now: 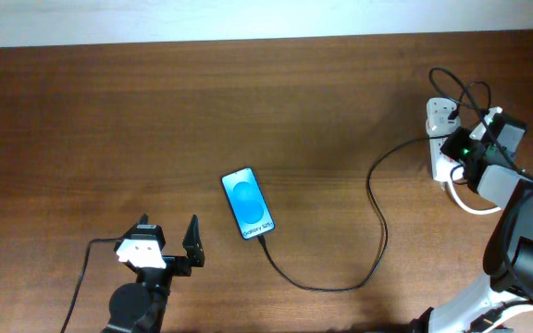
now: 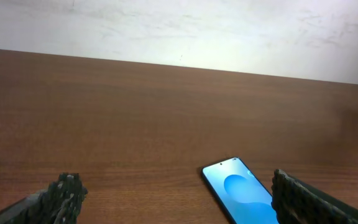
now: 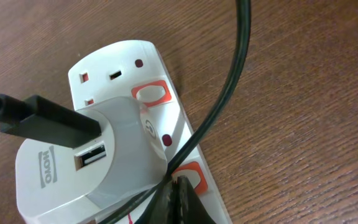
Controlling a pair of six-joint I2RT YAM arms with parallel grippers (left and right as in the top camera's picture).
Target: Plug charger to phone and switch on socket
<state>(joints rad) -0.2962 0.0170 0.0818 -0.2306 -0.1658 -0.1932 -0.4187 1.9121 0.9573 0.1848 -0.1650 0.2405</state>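
Brown wood-grained surface (image 2: 135,112), as you see it ahead of your left hand (image 2: 178,202), runs flat to a straight far edge. Beyond that edge stands a pale, off-white wall (image 2: 166,31), faintly mottled. Soft, even light leaves a dull sheen on the wood.

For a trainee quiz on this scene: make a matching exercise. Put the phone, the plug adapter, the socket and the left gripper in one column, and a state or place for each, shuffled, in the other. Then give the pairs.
1. phone
2. plug adapter
3. socket
4. left gripper

A. jaws wide apart, holding nothing
B. flat on the table, screen lit blue
C. white, with red-rimmed switches, at the table's right end
D. plugged in, black connector in its port

Pairs: 1-B, 2-D, 3-C, 4-A
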